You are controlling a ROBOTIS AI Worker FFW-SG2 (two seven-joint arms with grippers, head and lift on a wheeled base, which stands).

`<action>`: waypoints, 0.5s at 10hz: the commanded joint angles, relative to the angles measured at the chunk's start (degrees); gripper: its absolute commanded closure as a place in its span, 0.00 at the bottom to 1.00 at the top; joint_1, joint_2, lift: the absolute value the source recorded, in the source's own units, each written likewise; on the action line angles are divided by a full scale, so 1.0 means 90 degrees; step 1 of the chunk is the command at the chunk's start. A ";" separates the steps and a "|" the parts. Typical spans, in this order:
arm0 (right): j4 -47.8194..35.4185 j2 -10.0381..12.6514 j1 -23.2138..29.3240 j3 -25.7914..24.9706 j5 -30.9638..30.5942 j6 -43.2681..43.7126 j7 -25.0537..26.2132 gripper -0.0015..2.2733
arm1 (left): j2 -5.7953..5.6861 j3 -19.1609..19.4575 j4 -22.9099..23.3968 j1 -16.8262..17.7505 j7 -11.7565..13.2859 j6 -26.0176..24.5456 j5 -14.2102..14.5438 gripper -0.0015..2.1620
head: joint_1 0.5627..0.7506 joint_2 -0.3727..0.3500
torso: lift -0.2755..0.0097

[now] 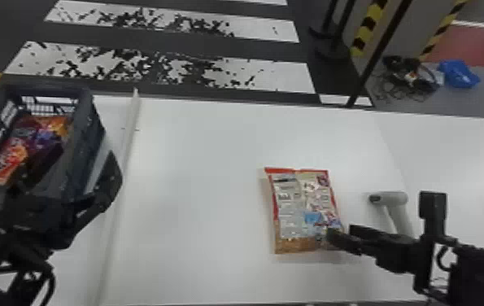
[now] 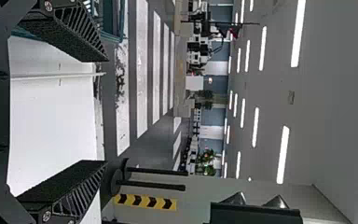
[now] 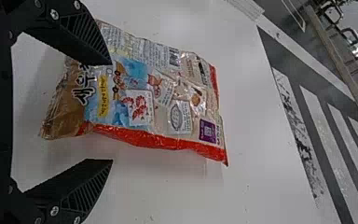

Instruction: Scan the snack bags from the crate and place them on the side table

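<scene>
Head view: the bag (image 1: 304, 211) is lying flat on the white table (image 1: 196, 162), red top edge away from the robot, brownish bottom end nearer. Well off to the left of the bag is the dark crate (image 1: 86, 134), with more snacks (image 1: 9, 158) inside, and a raised white strip (image 1: 125, 162) runs between the two. The scanner (image 1: 389, 198) lies just right of the bag, handle partly behind the right arm.

Right gripper (image 1: 340, 232) is at the bag's near right corner — fingers apart, one of them overlapping that corner from up here. Left gripper (image 1: 84, 156) is way left of the bag, over the near end of the crate, fingers apart too. Past the bag, beyond the table, there's a striped crossing (image 1: 171, 73) on the floor, plus some blue plastic (image 1: 458, 73) off to the far right.

Left wrist view: the left gripper (image 2: 106, 111) has its fingers spread wide with nothing pinched, table and strip behind them.

Right wrist view: the right gripper (image 3: 112, 112) is spread wide as well — one finger overlaps the bag, the other is out past its red side edge. No pinch on it; can't tell if that finger actually touches.
</scene>
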State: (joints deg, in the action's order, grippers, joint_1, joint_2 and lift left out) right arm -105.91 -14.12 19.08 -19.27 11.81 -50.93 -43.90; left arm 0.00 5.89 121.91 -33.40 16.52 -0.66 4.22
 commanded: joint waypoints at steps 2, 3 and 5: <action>0.0166 -0.0042 -0.0089 0.0139 -0.0043 -0.0001 -0.0151 0.30 | 0.0017 0.0000 -0.0011 0.0000 0.0010 0.0000 0.0000 0.05 | 0.70 0.35 | 0.64; 0.0176 -0.0052 -0.0099 0.0110 -0.0033 -0.0040 -0.0230 0.65 | 0.0017 0.0010 -0.0020 0.0000 0.0020 0.0000 0.0000 0.05 | 0.70 0.36 | 0.64; 0.0273 -0.0062 -0.0128 -0.0075 0.0074 -0.0118 -0.0425 0.95 | 0.0017 0.0000 -0.0020 0.0000 0.0029 0.0000 0.0000 0.05 | 0.70 0.36 | 0.64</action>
State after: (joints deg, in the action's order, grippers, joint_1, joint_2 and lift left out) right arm -103.87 -14.62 18.09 -19.29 12.07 -51.91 -47.50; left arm 0.00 5.90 121.73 -33.40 16.78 -0.66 4.22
